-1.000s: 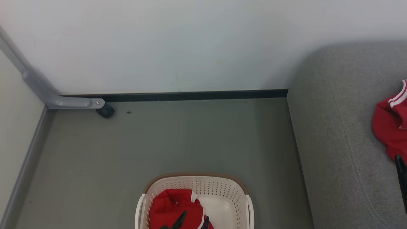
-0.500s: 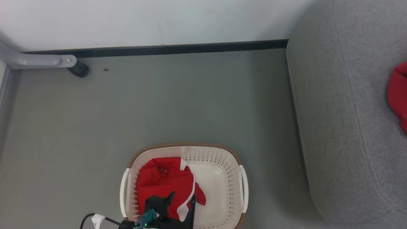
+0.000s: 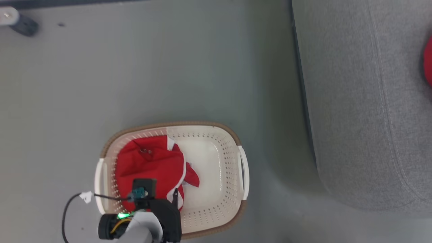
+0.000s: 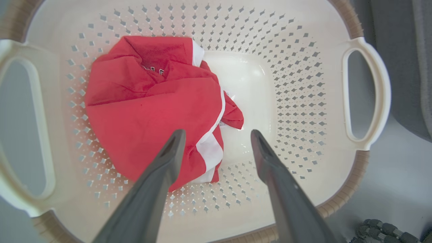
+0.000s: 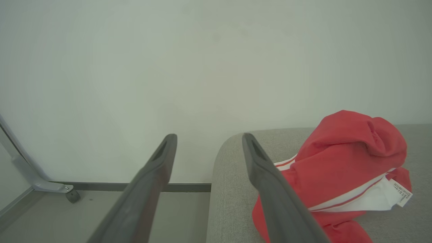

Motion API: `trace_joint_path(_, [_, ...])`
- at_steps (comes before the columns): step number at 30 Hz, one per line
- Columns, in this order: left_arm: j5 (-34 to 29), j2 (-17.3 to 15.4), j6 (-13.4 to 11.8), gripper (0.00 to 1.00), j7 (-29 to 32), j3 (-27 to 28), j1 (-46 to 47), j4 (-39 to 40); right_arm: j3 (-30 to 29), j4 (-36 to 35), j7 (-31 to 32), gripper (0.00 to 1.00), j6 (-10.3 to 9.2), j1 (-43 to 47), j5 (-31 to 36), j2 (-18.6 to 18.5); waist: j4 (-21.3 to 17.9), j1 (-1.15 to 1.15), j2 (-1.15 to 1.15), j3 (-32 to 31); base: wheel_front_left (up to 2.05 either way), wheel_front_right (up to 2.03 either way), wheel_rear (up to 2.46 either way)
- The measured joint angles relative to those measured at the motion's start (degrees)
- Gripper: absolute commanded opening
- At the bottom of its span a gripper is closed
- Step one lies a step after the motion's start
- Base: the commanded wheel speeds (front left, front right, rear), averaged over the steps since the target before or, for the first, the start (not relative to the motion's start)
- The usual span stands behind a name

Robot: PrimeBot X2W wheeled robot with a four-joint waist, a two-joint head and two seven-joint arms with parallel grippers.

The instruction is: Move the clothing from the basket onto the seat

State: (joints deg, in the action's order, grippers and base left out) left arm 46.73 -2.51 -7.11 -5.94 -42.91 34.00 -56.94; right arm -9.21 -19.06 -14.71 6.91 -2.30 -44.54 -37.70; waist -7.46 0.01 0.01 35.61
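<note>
Grey-green vinyl makes up the floor point(image 3: 168, 67) we look down on, and it meets a plain pale wall point(image 5: 202, 50) along a dark skirting strip point(image 5: 182, 186). A grey metal frame leg point(image 5: 44, 185) with a black castor point(image 3: 23, 26) stands in the corner. Along our right lies the seat point(image 3: 354, 101), grey woven fabric with a stitched seam. One red garment point(image 5: 344, 155) lies heaped on it, and its white care tag point(image 5: 400, 196) carries print too small for us to read. The basket point(image 3: 216, 158) stands on the floor near the seat. In its left half lies the clothing point(image 3: 148, 162), crumpled red with white trim; small pale lettering point(image 4: 153, 70) near its collar is unreadable. Our left gripper point(image 4: 216, 133) hangs over the basket, fingers spread wide and empty, tips above the cloth's edge. Our right gripper point(image 5: 207, 136) is likewise spread, holding nothing, beside the garment on the seat
</note>
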Motion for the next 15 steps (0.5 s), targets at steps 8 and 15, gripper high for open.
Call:
trace_joint_path(8, [-1.43, 0.12, 0.0, 1.0, 2.92, 0.21, 9.03, -8.72, -0.46, 0.7, 0.0, 1.0, 0.18, -2.63, -3.14, -0.31, -2.76, 0.0, 0.0, 6.86, 0.0, 0.0, 0.0])
trace_joint_path(15, [-4.59, 0.18, 0.0, 1.0, 5.09, 0.94, 18.13, -15.3, 0.78, 0.85, -0.01, 1.0, 0.18, -4.59, -5.35, -1.9, -5.14, 0.0, 0.0, 12.91, 0.0, 0.0, 0.0])
